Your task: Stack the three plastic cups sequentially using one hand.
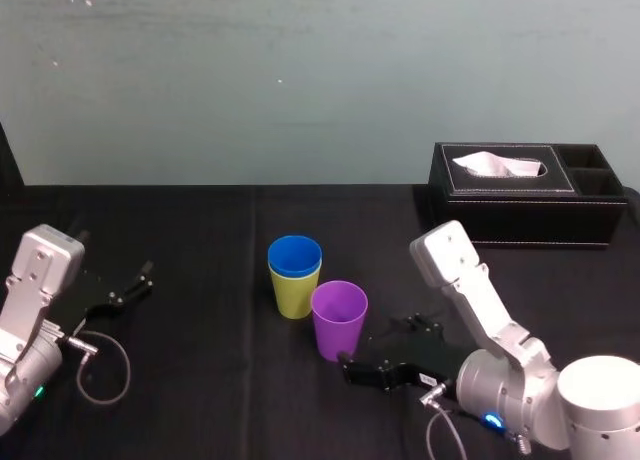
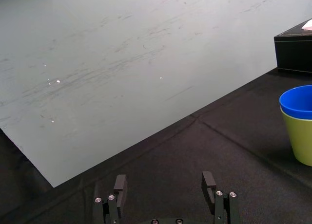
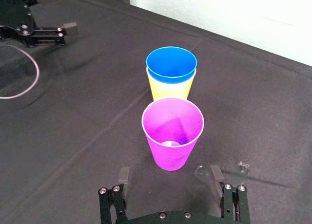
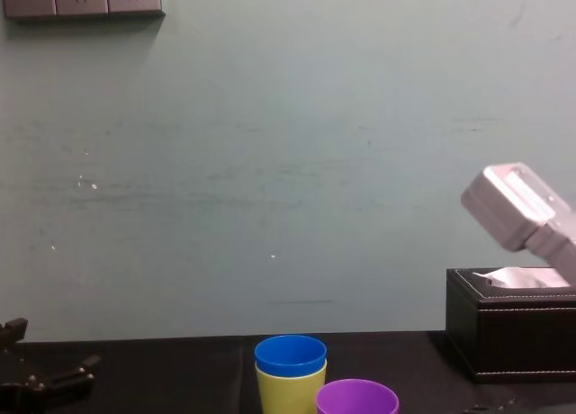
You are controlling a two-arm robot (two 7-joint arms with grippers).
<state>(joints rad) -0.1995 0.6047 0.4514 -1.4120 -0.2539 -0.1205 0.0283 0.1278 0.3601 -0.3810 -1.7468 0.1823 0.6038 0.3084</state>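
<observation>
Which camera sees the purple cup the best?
The right wrist view: the purple cup is close and whole, inside showing. The head view has it farther off, from above; the chest view catches just its top.

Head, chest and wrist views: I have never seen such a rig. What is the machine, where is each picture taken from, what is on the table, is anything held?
This is a robot with two arms, each ending in a two-fingered gripper. One camera sits on its head, looking down at the black-clothed table; one on its chest, looking across it; one on each wrist, looking out past that arm's own gripper. On the table a blue cup sits nested in a yellow-green cup, with a purple cup upright close beside them. A black tissue box stands at the far right. The right gripper is open just short of the purple cup; the left gripper lies open at the left. Nothing is held.
</observation>
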